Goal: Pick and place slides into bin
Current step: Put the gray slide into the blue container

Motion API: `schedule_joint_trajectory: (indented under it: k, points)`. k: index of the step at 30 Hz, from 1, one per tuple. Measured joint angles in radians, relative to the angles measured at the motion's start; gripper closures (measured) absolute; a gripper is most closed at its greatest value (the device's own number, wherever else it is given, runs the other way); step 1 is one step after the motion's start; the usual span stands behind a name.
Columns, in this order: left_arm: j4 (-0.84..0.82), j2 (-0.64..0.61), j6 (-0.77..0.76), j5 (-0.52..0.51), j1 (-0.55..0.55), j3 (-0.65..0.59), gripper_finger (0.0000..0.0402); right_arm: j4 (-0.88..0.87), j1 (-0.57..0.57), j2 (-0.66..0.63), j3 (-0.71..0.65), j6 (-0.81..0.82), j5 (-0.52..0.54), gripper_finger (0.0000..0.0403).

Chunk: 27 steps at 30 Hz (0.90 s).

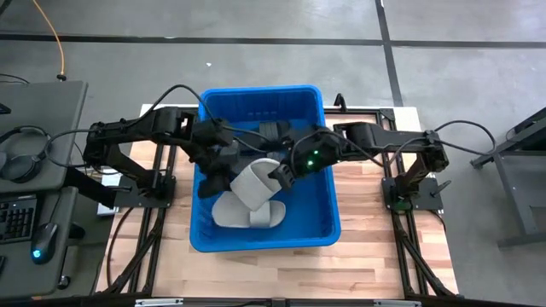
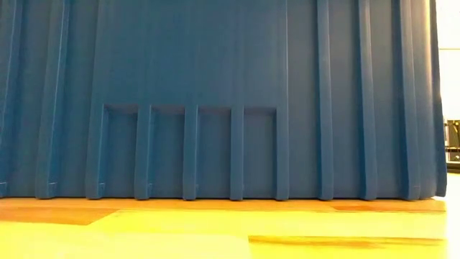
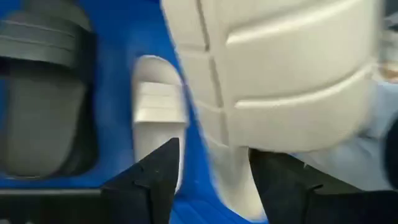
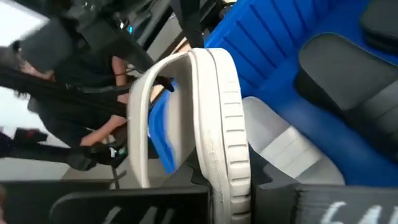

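The blue bin (image 1: 328,213) stands mid-table and fills the low view with its wall (image 2: 215,93). Above its inside a light grey slide (image 1: 253,183) hangs between both grippers. My right gripper (image 1: 281,173) is shut on it. My left gripper (image 1: 220,181) is open, its fingers on either side of the slide's sole edge (image 3: 230,168). A second light grey slide (image 1: 249,215) lies sole down on the bin floor. Black slides (image 1: 271,130) lie at the bin's far end. My right gripper pinches the rim (image 4: 231,168) of the light grey slide between its two fingers, coming slanting down from the table's right. The slide stands on edge, its strap (image 4: 140,106) bulging away from the sole, lifted clear above the bin floor. My left gripper: I cannot tell whether its fingers (image 3: 280,180) touch the sole.
The wooden table (image 1: 367,264) shows around the bin, with the arms' frames at both sides. A desk with a keyboard, a mouse and headphones (image 1: 21,158) stands beyond the table's left edge. The bin's rim (image 1: 256,89) rises high around the slides.
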Motion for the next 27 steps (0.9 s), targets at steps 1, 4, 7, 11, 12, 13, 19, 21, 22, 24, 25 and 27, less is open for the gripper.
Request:
schedule_joint_trajectory:
  k: [1,4,7,11,12,13,19,21,22,24,25,27]
  points:
    - [0.002,-0.001,0.001,-0.028,0.000,0.000,0.0215,-0.011,0.000,-0.003,0.001,0.012,0.015,0.0397]
    - [0.000,-0.014,0.009,-0.136,0.000,0.000,0.0205,-0.069,0.003,-0.012,0.001,0.046,0.057,0.0397]
    - [0.000,-0.028,0.025,-0.263,0.000,0.000,0.0198,-0.069,0.009,-0.011,0.001,0.104,0.109,0.0397]
    - [0.046,-0.062,0.023,-0.402,0.000,0.000,0.0195,-0.087,0.023,-0.013,0.001,0.176,0.183,0.0398]
    - [0.073,-0.074,0.026,-0.426,0.000,0.000,0.0195,-0.094,0.028,-0.013,0.001,0.196,0.208,0.0398]
    - [0.098,-0.086,0.034,-0.445,0.000,0.000,0.0195,-0.094,0.030,-0.013,0.001,0.218,0.234,0.0398]
    - [0.219,-0.151,0.106,-0.537,0.000,0.000,0.0195,-0.096,0.058,-0.012,0.001,0.392,0.331,0.0398]
    - [0.219,-0.170,0.118,-0.589,0.000,0.000,0.0195,-0.091,0.073,-0.011,0.001,0.457,0.352,0.0398]
    - [0.220,-0.176,0.121,-0.620,0.000,0.000,0.0195,-0.090,0.083,-0.011,0.001,0.501,0.369,0.0398]
    - [0.221,-0.189,0.120,-0.665,0.000,0.000,0.0195,-0.084,0.099,-0.006,0.002,0.579,0.404,0.0398]
    - [0.222,-0.195,0.121,-0.668,0.001,0.000,0.0195,-0.081,0.108,-0.003,0.002,0.610,0.412,0.0398]
    - [0.226,-0.201,0.120,-0.664,0.000,0.000,0.0195,-0.087,0.125,0.006,0.002,0.677,0.435,0.0398]
